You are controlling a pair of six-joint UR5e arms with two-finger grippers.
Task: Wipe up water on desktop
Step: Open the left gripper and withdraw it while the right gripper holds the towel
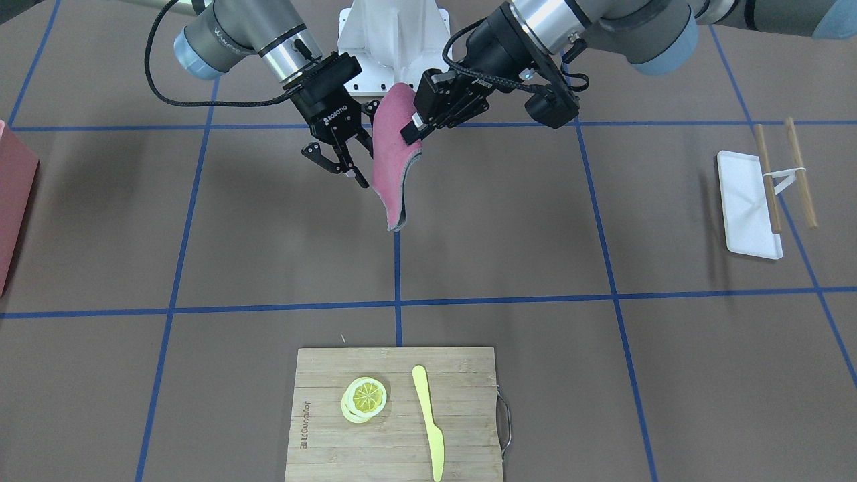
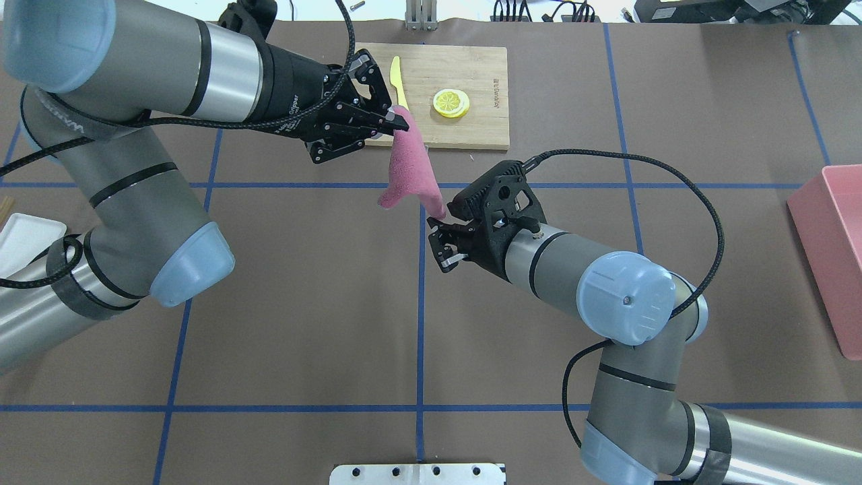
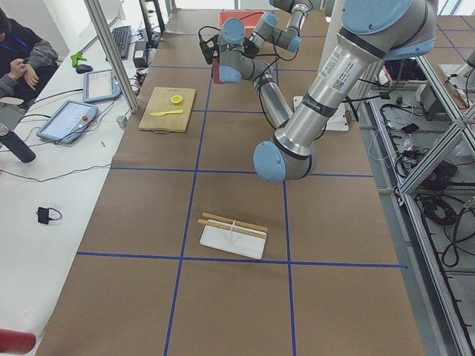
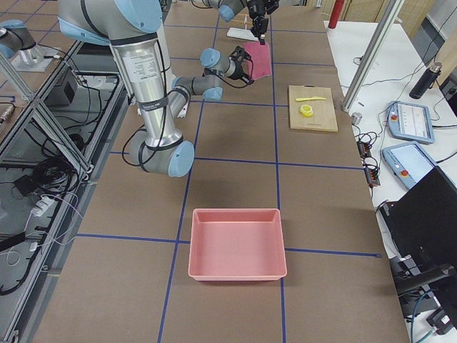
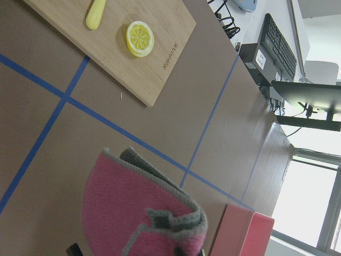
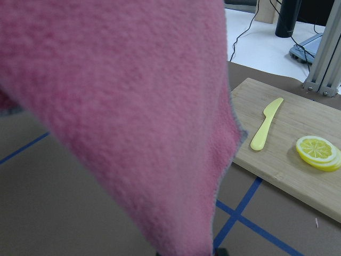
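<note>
A pink cloth (image 1: 392, 161) with a grey edge hangs in the air above the brown desktop (image 1: 509, 227), which is marked with blue tape lines. My left gripper (image 1: 414, 130) is shut on the cloth's top edge; in the overhead view it (image 2: 399, 121) holds the cloth (image 2: 407, 168) near the cutting board. My right gripper (image 1: 341, 164) is open just beside the hanging cloth, with the cloth's lower corner next to it (image 2: 441, 246). The cloth fills about half of the right wrist view (image 6: 133, 106). I see no water on the desktop.
A bamboo cutting board (image 1: 395, 415) holds a lemon slice (image 1: 365, 398) and a yellow knife (image 1: 428, 418). A white tray (image 1: 750, 201) with chopsticks lies on the robot's left side. A pink bin (image 2: 832, 249) stands on its right side.
</note>
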